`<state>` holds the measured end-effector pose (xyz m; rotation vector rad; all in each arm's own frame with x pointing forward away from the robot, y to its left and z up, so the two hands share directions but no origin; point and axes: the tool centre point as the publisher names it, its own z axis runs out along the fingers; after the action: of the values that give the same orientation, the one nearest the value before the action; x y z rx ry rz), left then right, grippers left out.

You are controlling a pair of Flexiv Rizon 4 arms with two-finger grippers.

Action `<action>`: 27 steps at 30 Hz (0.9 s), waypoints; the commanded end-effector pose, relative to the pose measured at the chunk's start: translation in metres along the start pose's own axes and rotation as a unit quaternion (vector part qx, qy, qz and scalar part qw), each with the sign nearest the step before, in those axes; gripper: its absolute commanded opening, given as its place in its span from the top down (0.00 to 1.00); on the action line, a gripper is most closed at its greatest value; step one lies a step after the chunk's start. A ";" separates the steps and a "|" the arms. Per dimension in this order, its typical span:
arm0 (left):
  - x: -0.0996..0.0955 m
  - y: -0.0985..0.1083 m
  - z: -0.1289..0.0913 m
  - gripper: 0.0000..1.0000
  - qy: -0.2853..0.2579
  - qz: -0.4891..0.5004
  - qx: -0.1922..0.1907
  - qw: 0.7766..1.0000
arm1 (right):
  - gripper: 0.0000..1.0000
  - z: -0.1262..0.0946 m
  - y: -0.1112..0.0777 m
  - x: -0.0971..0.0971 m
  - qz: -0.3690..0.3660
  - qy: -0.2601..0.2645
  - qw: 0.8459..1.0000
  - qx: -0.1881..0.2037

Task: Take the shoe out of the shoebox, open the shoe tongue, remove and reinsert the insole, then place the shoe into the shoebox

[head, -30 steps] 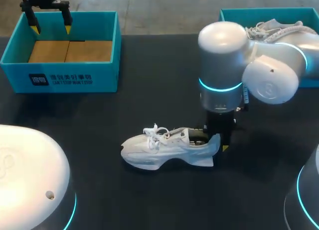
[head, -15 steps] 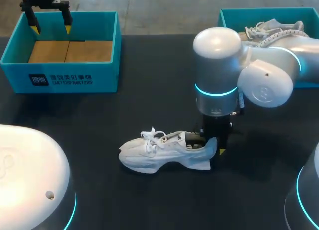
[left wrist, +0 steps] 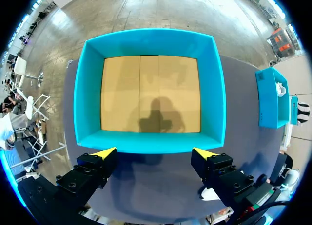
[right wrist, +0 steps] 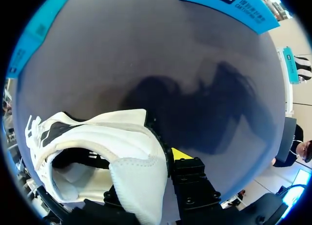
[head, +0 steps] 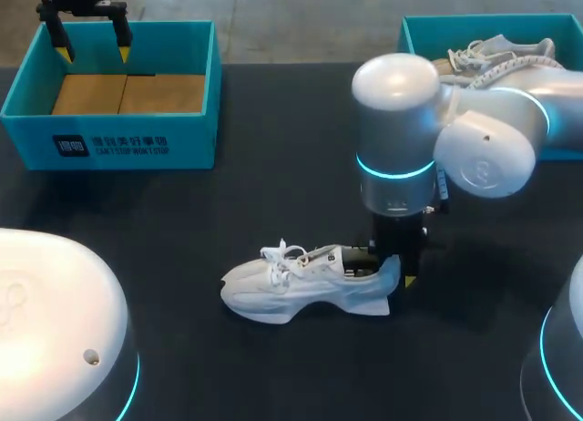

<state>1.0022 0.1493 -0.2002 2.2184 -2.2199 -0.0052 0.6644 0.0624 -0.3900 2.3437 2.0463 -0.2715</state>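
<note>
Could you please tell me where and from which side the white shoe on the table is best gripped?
Probably the heel wall, from above: the white shoe stands on its sole with the opening upward, so one finger can go inside and one behind the heel. The right end effector sits just there.

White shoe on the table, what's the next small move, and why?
Probably open the right tool and let go of the white shoe: the right tool pinches the heel, but the shoe is already set down on the table, while the left hangs open over the empty shoebox.
</note>
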 end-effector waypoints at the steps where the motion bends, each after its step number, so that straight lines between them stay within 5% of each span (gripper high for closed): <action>1: 0.000 0.000 0.000 0.00 0.000 0.000 0.000 1.000 | 1.00 0.003 -0.002 0.002 -0.004 0.001 1.000 0.000; 17: 0.000 0.000 0.000 0.00 0.000 0.000 0.000 1.000 | 1.00 0.004 -0.003 0.004 -0.022 0.003 1.000 -0.006; 18: 0.000 0.000 0.000 0.00 0.000 0.000 0.000 1.000 | 0.96 0.003 -0.003 0.003 -0.020 0.007 1.000 -0.006; 20: 0.000 0.000 0.000 0.00 0.000 0.000 0.000 1.000 | 0.41 0.002 -0.003 0.002 -0.019 0.008 1.000 -0.005; 21: 0.000 0.000 0.000 0.00 0.000 0.000 0.000 1.000 | 0.02 0.000 -0.003 0.001 -0.018 0.008 1.000 -0.005; 27: 0.000 0.000 0.000 0.00 0.000 0.000 0.000 1.000 | 0.00 -0.016 -0.004 -0.003 -0.021 0.021 0.999 -0.012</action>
<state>1.0022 0.1494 -0.2002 2.2184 -2.2199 -0.0052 0.6652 0.0694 -0.3839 2.3124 2.1019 -0.2278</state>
